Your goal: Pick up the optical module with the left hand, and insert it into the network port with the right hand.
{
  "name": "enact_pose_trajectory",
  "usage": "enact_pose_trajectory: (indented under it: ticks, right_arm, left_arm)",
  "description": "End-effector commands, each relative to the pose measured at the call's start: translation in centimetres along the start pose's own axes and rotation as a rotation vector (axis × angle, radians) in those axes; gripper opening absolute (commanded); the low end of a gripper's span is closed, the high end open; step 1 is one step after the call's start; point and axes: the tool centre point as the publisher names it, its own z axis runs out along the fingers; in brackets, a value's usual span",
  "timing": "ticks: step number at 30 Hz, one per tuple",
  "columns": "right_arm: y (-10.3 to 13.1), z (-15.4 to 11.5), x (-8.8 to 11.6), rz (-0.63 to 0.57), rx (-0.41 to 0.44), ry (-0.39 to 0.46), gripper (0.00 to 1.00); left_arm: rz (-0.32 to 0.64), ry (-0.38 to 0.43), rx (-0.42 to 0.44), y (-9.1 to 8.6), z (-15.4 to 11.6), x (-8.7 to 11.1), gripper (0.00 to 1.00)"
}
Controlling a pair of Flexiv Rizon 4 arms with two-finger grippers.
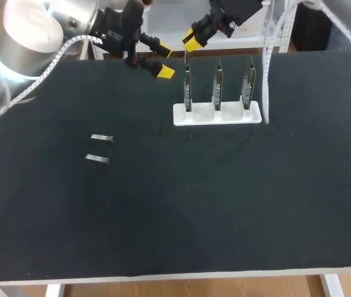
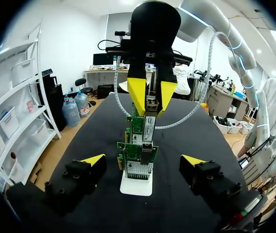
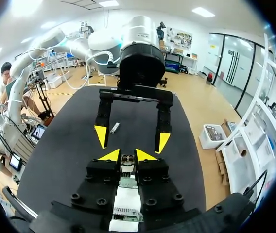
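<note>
Across the black table (image 1: 225, 210) my two arms come in at the far edge, the left arm (image 1: 27, 43) from its corner and the right arm (image 1: 348, 12) from the other. Between their grippers and well back on the cloth stands a white stand (image 1: 217, 114) holding three upright circuit boards (image 1: 217, 86).

The left gripper (image 1: 164, 60) hangs just beside the stand's end with its fingers spread wide and nothing in them. The right gripper (image 3: 128, 155) is pinched tight on an optical module (image 2: 149, 124), held upright directly over the end board nearest the left gripper. Whether the tip has entered the network port I cannot tell (the opening is too small to pick out). Two spare modules (image 1: 101, 138) lie flat and well apart from the stand, on the left side of the cloth.

The risk, as I judge it, lies in alignment. If the module comes down slightly off the port's mouth, the push could flex the thin board, tip the light stand, or make the module slide in the fingers. The right arm's white cable (image 1: 265, 62) hangs near the far board and could snag it.
</note>
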Motion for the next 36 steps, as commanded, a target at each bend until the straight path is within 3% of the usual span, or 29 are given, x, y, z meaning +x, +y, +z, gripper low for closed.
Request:
enact_pose_trajectory:
  ticks: [1, 36]
  right_arm:
    - [-1.00, 0.34, -0.19, 0.011, -0.422, 0.006, 0.00]
    - [-0.29, 0.57, 0.61, 0.055, -0.441, 0.035, 0.00]
  left_arm:
    - [0.000, 0.003, 0.003, 0.15, 0.03, -0.02, 1.00]
    - [0.000, 0.003, 0.003, 0.15, 0.03, -0.02, 1.00]
